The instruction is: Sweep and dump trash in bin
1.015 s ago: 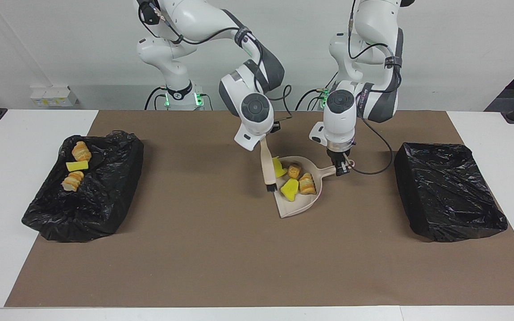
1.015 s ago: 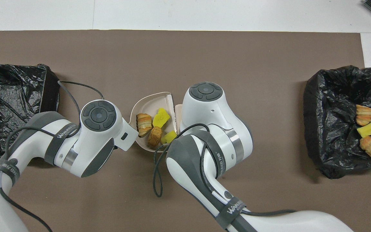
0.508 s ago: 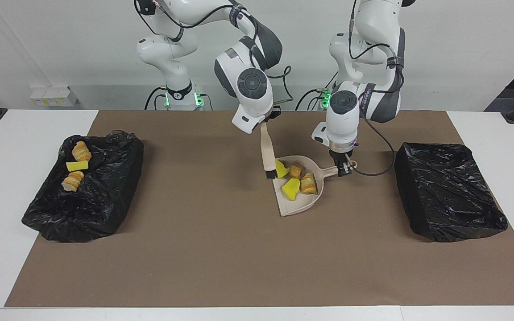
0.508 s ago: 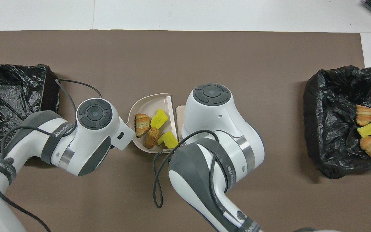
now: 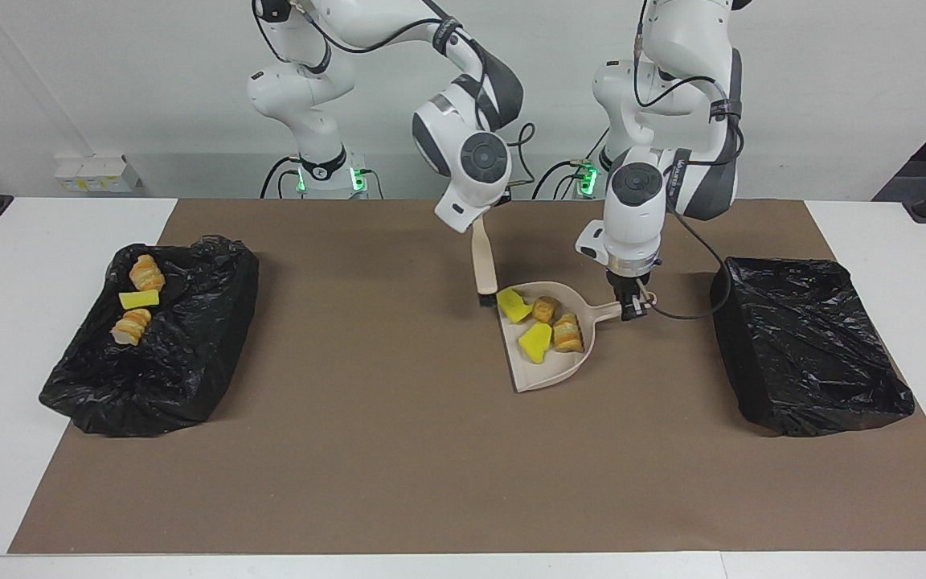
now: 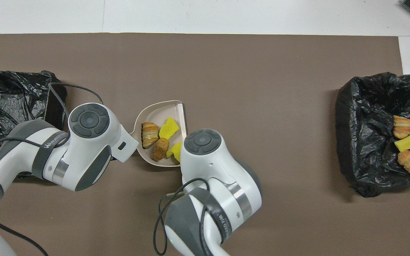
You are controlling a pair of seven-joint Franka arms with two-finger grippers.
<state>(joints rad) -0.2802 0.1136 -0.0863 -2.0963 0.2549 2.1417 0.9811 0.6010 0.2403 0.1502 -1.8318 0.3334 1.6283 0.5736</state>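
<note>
A beige dustpan (image 5: 547, 371) (image 6: 155, 106) lies mid-mat, and my left gripper (image 5: 632, 308) is shut on its handle. In the pan lies trash: two yellow sponge pieces (image 5: 535, 342) (image 6: 168, 128), a bread piece (image 5: 545, 308) (image 6: 160, 149) and a pastry piece (image 5: 567, 332) (image 6: 149, 129). My right gripper (image 5: 481, 225) is shut on the beige brush (image 5: 483, 265). The brush hangs bristles down beside the corner of the pan's open edge nearest the robots. In the overhead view both grippers and the brush are hidden under the arms.
A black-lined bin (image 5: 190, 378) (image 6: 365, 117) at the right arm's end holds three trash pieces (image 5: 140, 299) (image 6: 407, 143). A second black-lined bin (image 5: 809, 354) (image 6: 9, 103) stands at the left arm's end, beside the left arm's cable.
The right arm has raised the brush from beside the pan's open edge and drawn it toward the robots. The dustpan with its trash has shifted a little toward the left arm's end.
</note>
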